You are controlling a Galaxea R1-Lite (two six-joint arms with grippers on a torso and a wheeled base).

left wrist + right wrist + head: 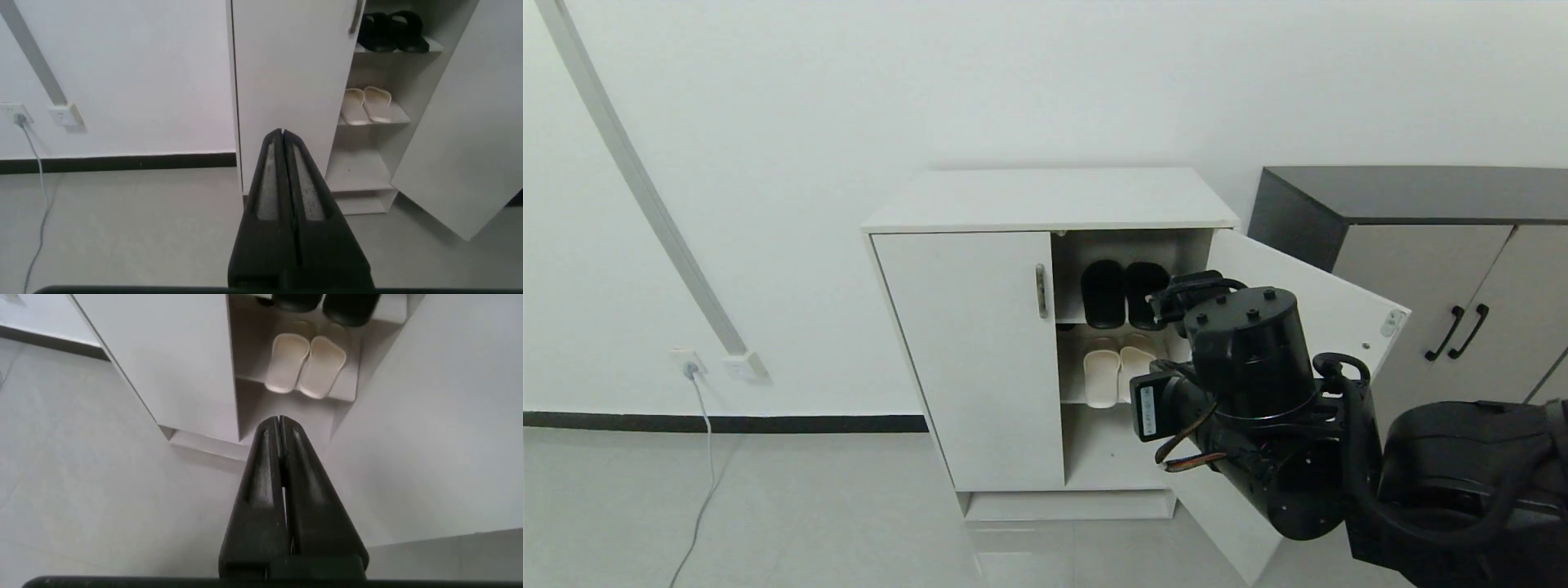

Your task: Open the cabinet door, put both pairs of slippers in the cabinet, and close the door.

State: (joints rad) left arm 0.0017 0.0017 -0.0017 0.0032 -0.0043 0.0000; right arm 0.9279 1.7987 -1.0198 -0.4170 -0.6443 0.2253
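Right gripper (280, 423), clenched empty, hangs before the cabinet (1045, 200), whose stiff, light open door (1347, 322) should swing shut pushed near its free edge.

Everything looks bright in soft, even light, the floor (1013, 559) shines a little below the cabinet (968, 359), and the inside of it is in gentle shade.
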